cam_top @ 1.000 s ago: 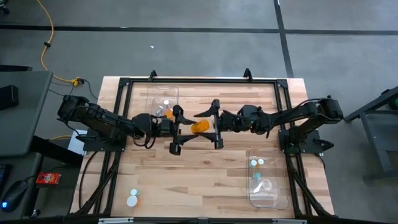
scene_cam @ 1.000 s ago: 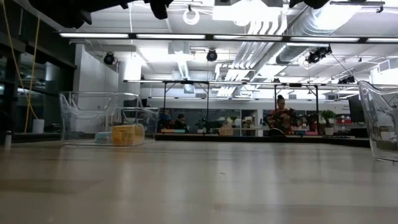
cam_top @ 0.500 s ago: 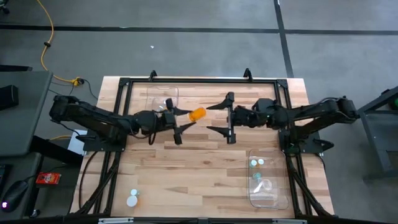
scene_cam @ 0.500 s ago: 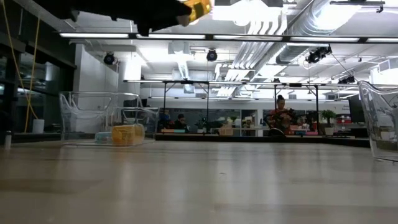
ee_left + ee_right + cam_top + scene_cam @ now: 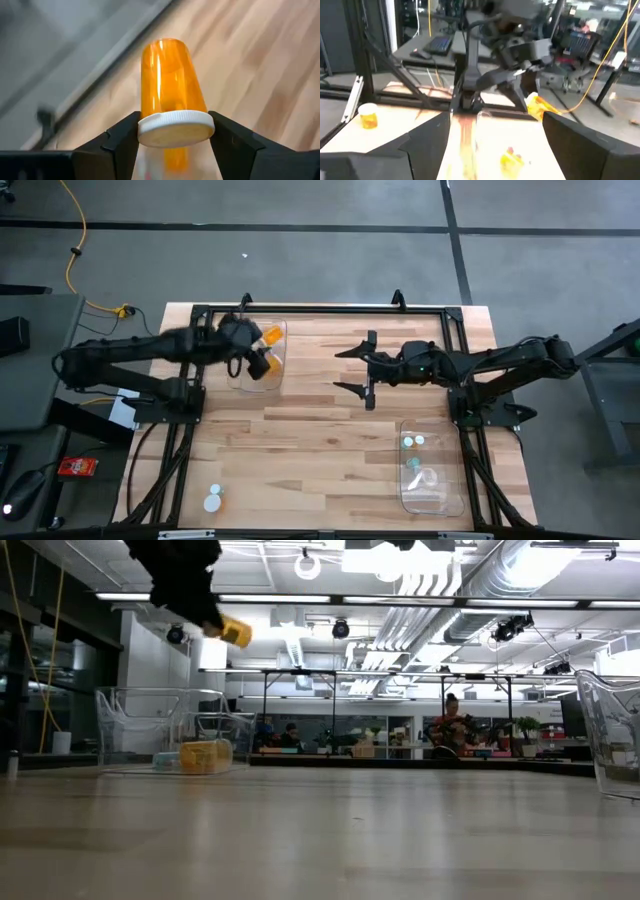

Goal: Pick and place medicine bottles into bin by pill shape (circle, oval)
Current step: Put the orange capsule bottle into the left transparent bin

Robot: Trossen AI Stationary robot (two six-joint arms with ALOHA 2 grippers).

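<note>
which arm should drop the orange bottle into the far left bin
Left. The left gripper already grips the amber bottle by its cap above the clear bin; the right gripper hangs open and empty at mid-table.

— Any label I can read on the amber bottle (image 5: 172, 90) in my left gripper (image 5: 175, 135)?

— None. From my left wrist camera its side and white cap (image 5: 175, 127) look blank to me.

— And the bins?

— The clear bin (image 5: 262, 358) shows no lettering, and I can read no text, number or sign anywhere on my feeds.
</note>
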